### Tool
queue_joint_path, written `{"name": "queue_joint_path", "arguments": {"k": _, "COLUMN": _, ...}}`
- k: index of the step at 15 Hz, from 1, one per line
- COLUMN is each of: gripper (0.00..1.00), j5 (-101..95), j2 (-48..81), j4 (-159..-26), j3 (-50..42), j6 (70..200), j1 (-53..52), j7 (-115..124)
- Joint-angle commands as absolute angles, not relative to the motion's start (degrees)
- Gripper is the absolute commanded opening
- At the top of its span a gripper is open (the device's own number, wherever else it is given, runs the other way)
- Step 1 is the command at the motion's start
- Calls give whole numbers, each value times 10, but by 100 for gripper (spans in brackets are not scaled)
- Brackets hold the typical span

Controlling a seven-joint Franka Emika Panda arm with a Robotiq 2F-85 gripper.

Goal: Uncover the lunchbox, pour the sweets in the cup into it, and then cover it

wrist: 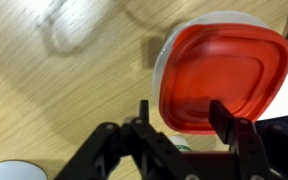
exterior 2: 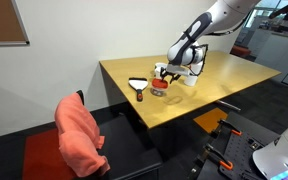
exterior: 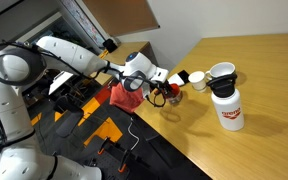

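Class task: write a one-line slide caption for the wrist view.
Wrist camera: open gripper poised over the lunchbox's red lid, wooden table beneath.

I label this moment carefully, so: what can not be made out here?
Wrist view: the red lid hides whatever is under it.
Wrist view: a white thing is cut off by the bottom edge.
Exterior view: the cup is too small to show its contents.

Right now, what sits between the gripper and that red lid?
Nothing: the wrist view shows the open gripper right over the red lid, the gap bare.
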State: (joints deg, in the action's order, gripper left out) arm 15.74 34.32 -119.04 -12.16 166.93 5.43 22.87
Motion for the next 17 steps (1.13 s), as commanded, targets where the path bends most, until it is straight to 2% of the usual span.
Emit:
{"name": "queue_joint_path", "arguments": {"k": 1, "gripper": 95, "j5": 159, "j2": 315, "j4": -1223, "j3": -119, "j6": 1705, "j1": 49, "j7": 225}}
{"name": "queue_joint_path", "arguments": {"k": 2, "gripper": 100, "j5": 158, "j2": 303, "j4": -1235, "j3": -120, "j6": 1713, "j1": 48, "j7": 221}}
{"name": "queue_joint_path", "arguments": {"k": 3, "gripper": 100, "j5": 158, "j2": 293, "j4": -1246, "j3": -118, "j6": 1719, "j1": 49, "j7": 216}}
{"name": "queue_joint_path", "arguments": {"k": 17, "gripper": 100, "j5": 61, "j2": 89, "j4": -1392, "j3": -113, "j6": 1645, "j1": 69, "j7": 70}}
